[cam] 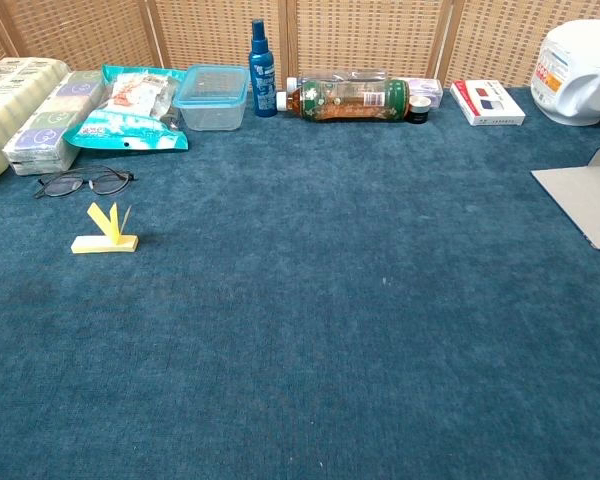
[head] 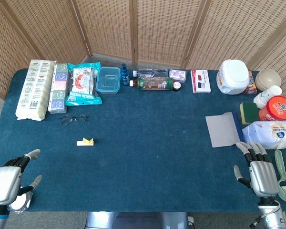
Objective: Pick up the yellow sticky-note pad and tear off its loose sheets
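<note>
The yellow sticky-note pad (head: 85,141) lies flat on the blue table cloth at the left of the middle, with a few loose sheets curling up from its top; the chest view shows the pad (cam: 104,238) with those sheets standing upright. My left hand (head: 8,180) hovers at the near left corner, fingers apart, holding nothing, well short of the pad. My right hand (head: 258,171) hovers at the near right edge, fingers apart and empty. Neither hand shows in the chest view.
Black glasses (head: 73,119) lie just behind the pad. Along the far edge stand tissue packs (head: 35,88), a snack bag (head: 82,85), a clear box (head: 108,79), a blue spray bottle (cam: 262,55) and a lying bottle (head: 155,84). A grey sheet (head: 223,130) and packages crowd the right side.
</note>
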